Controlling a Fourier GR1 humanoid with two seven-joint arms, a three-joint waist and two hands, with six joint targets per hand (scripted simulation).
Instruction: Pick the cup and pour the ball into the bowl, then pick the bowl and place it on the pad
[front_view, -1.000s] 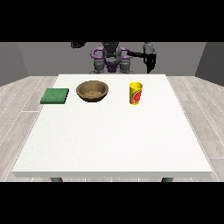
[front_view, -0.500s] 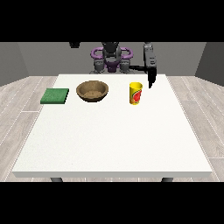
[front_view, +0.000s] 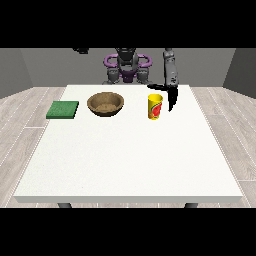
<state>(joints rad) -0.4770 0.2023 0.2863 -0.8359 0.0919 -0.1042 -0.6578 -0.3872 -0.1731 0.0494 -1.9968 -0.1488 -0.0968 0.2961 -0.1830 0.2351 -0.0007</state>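
Three task things sit in a row across the far part of the white table (front_view: 130, 165) in the front view, and the bowl (front_view: 105, 103) makes the handiest landmark. To the bowl's left, a short way off, lies the flat green pad (front_view: 63, 109); to the bowl's right, apart from it, stands the yellow cup (front_view: 155, 106), upright. That order suits the job — cup close enough to tip toward the bowl, pad waiting on the bowl's other side.

Beyond the cup, further right of the bowl, the hand at the view's right (front_view: 172, 99) hangs with straight fingers pointing down and the thumb spread toward the cup — wide, holding nothing, just beside the cup and not plainly touching it. I judge it is lining up to grasp.

On the cup there is a red mark, but no writing can be read. No ball shows; it may lie inside the cup.

The other hand is partly visible at the top edge, left of the robot's body.
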